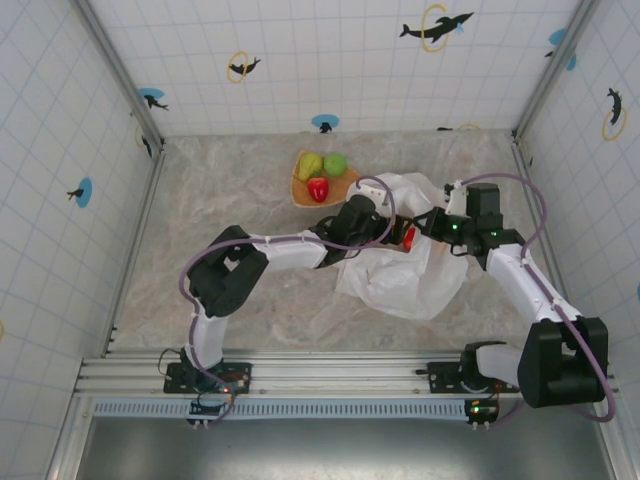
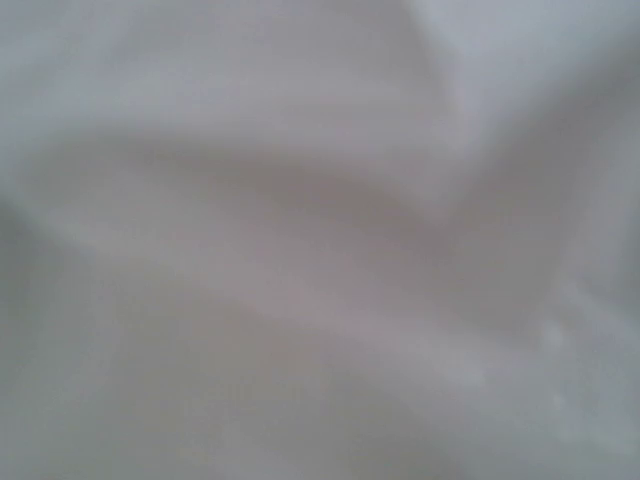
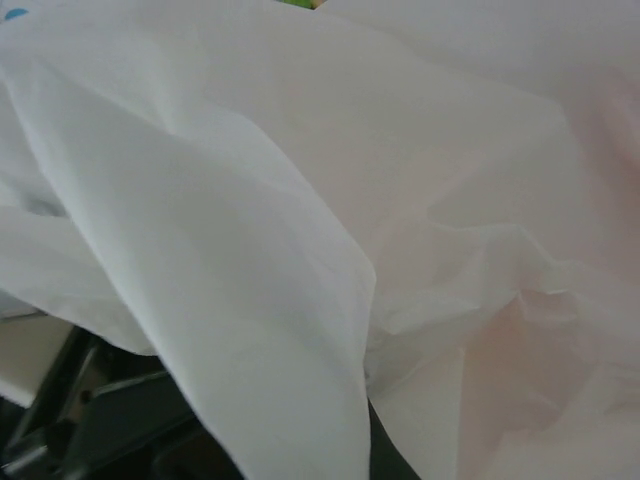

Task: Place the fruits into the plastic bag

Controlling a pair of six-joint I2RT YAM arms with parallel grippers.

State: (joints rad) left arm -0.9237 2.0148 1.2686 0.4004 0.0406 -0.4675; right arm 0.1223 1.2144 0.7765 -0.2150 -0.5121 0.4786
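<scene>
White plastic bag (image 1: 400, 280), red fruit (image 1: 318, 188), green fruit (image 1: 335, 163), tan plate (image 1: 299, 193), marbled grey table (image 1: 240, 190)

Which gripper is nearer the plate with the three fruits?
Left. The left gripper is close by the plate's near-right side, at the bag mouth; the right gripper is farther right, across that mouth.

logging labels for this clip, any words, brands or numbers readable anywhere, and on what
None: no text can be read anywhere.
The plastic bag is plain white film, no print.
The wall decals are dolphin pictures with rings, no lettering.
The fruits and plate show no labels.
</scene>
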